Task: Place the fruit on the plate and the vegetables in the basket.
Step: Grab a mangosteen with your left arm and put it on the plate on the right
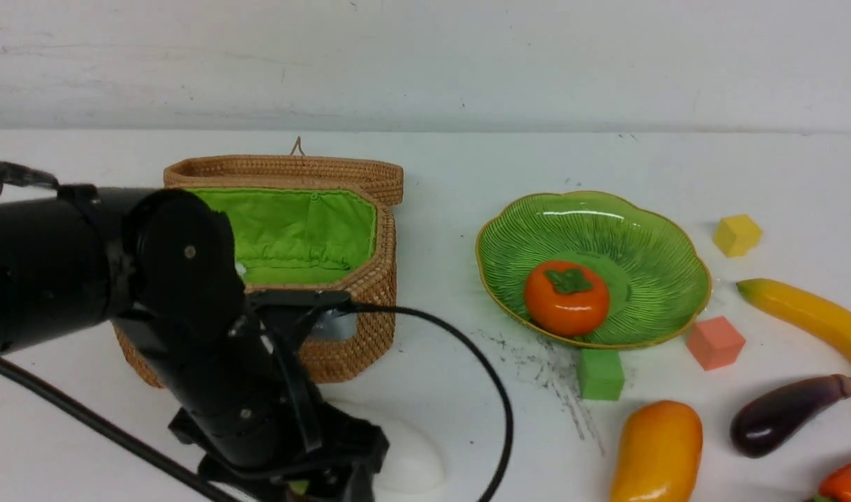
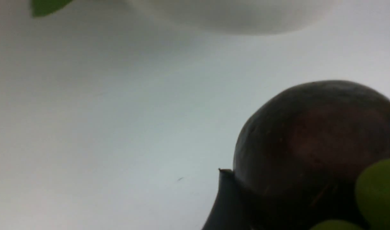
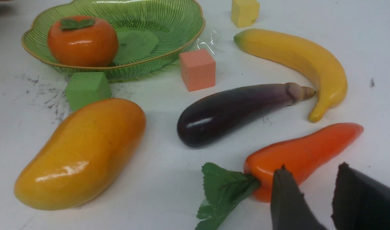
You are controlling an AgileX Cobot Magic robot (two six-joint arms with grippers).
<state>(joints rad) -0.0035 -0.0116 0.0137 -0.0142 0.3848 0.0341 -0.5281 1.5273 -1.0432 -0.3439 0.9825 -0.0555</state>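
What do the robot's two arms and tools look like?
The left arm is black, with rounded, barrel-like joints, small round screw heads and black cables, one looping out in a wide arc. Its tool is dark too. Of the right arm, only the tool shows: dark, slim, tapering fingers.

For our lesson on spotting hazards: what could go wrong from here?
The mangosteen sits low at the left tool and might slip if the grip is poor. The left arm could knock the basket as it swings away. The persimmon might be bumped when more fruit arrives.
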